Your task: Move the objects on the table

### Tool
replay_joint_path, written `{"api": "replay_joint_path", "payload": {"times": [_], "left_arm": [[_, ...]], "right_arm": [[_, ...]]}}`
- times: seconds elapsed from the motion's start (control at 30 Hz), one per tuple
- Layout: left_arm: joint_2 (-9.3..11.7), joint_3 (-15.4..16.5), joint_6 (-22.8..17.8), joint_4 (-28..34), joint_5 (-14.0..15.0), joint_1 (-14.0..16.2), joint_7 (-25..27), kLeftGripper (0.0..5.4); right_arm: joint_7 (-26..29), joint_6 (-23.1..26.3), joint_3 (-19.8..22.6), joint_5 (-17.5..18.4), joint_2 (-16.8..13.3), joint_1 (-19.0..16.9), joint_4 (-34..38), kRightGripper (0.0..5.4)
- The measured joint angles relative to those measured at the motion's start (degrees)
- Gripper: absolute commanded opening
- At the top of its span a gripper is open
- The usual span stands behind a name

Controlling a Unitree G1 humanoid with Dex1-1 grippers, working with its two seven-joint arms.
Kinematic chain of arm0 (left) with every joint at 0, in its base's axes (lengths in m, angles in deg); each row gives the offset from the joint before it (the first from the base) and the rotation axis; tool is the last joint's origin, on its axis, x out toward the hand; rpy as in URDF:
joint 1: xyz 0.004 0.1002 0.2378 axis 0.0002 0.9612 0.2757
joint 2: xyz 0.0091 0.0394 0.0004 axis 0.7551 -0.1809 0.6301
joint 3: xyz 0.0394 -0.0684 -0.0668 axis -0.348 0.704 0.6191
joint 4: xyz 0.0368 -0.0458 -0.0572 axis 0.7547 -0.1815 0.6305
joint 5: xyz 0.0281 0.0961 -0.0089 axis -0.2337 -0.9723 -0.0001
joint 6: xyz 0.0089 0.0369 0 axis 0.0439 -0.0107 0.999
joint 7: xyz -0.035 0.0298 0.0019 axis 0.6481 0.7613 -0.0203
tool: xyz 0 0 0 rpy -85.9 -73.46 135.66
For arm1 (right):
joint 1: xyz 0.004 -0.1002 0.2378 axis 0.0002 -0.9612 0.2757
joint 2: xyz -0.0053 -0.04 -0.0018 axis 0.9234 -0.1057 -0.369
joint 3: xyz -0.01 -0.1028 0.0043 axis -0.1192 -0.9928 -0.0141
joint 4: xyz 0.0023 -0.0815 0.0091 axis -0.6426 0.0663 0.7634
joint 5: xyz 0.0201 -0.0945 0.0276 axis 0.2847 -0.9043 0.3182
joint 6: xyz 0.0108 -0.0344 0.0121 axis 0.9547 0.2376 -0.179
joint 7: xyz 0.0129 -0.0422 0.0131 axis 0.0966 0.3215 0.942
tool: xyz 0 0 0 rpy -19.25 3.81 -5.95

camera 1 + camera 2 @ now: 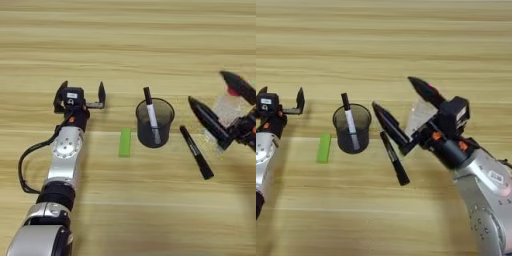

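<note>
A dark translucent cup (155,125) stands mid-table with one black-capped white marker (151,116) upright in it. A black marker (196,152) lies flat on the table (128,45) just right of the cup. The clear bottle (418,114) stands further right, its red cap (232,90) partly hidden. My right gripper (392,92) is open wide, and the bottle shows between its long black fingers (391,125); whether they touch it I cannot tell. My left gripper (81,92) rests open and empty left of the cup.
A small green bar (124,142) lies flat between my left arm and the cup. The left forearm (65,150) with its black cable runs down the lower left. The right forearm (486,185) fills the lower right.
</note>
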Motion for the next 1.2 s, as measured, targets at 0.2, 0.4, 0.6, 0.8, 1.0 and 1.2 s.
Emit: {"api": "replay_joint_path", "payload": {"times": [0.2, 0.4, 0.6, 0.8, 1.0, 1.2], "left_arm": [[0.0, 0.0, 0.1, 0.0, 0.0, 0.0, 0.0, 5.4], [0.0, 0.0, 0.5, -0.1, 0.0, -0.1, 0.4, 5.4], [-0.1, 0.0, 1.3, 0.1, 0.5, -0.1, 1.2, 5.4], [-0.4, 0.1, 1.8, 1.4, 2.3, 0.0, 3.7, 5.4], [-2.0, 0.8, -0.2, 5.9, 9.3, 0.6, 11.1, 5.4], [-2.1, 0.4, -6.0, 13.5, 12.7, 2.3, 15.7, 5.4]], "right_arm": [[-7.8, -6.9, 7.3, -3.2, 1.8, 4.4, -4.8, 5.37], [-19.3, -15.7, 14.2, -15.6, 2.1, 9.4, -16.9, 5.37], [-24.5, -17.4, 16.3, -20.0, 1.7, 13.0, -33.9, 5.37], [-25.4, -22.4, 16.3, -22.8, 0.0, 16.9, -51.1, 5.37], [-25.2, -28.1, 15.4, -24.0, -0.5, 20.0, -66.3, 5.37], [-25.2, -31.0, 14.9, -24.0, -0.8, 21.8, -71.8, 5.37]]}}
